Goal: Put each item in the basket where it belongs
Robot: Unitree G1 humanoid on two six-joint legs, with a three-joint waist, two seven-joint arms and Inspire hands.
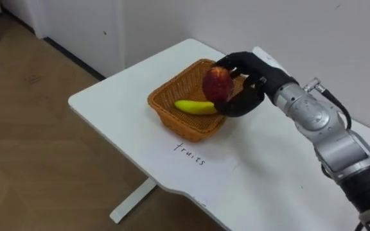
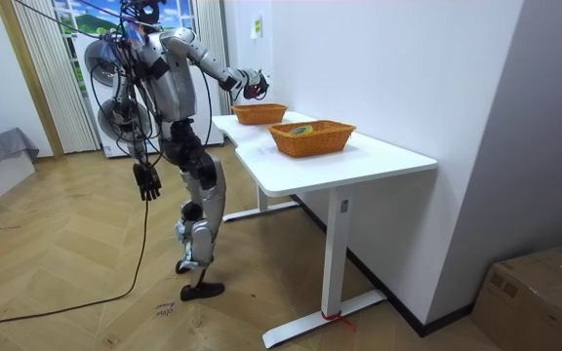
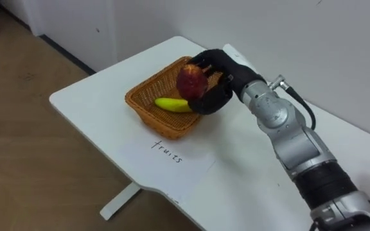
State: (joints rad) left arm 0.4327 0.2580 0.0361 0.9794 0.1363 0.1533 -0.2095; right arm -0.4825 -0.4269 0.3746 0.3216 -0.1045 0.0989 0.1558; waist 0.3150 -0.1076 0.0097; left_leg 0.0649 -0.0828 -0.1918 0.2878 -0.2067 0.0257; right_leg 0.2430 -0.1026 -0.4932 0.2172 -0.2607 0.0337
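Observation:
A red apple (image 1: 218, 83) is held just above the right side of a woven basket (image 1: 166, 112), with my right hand (image 1: 252, 80) shut on it from the right. A yellow banana (image 1: 196, 107) lies inside this basket. The basket stands near the left end of the white table (image 1: 121, 96), behind a handwritten label (image 1: 190, 154). In the room view my right hand (image 2: 252, 86) reaches over that far basket (image 2: 260, 113), and my left hand (image 2: 146, 181) hangs relaxed at my side. I stand at the table's long side.
A second woven basket (image 2: 312, 137) with something in it stands further along the table. The wall runs close behind the table. A cardboard box (image 2: 540, 292) sits on the floor at the room view's right.

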